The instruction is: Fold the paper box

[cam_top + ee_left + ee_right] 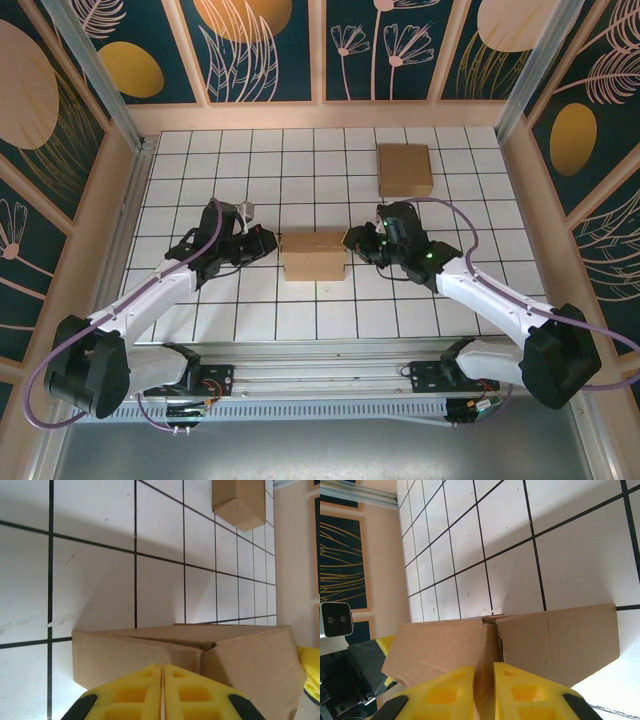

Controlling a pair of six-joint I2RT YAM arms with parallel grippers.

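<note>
The brown paper box [314, 255] lies in the middle of the tiled table, between my two grippers. My left gripper [268, 243] is at its left end. In the left wrist view its yellow fingers [162, 666] are pressed together with nothing between them, their tips against the box's end flaps [130, 652]. My right gripper [352, 240] is at the box's right end. Its fingers [484, 667] stand a narrow gap apart, with a strip of cardboard at the flap seam [492, 630] between them.
A second closed brown box [404, 169] sits at the back right of the table, also in the left wrist view [240, 500]. Wooden walls ring the table and an aluminium rail [320, 405] runs along the near edge by the arm bases.
</note>
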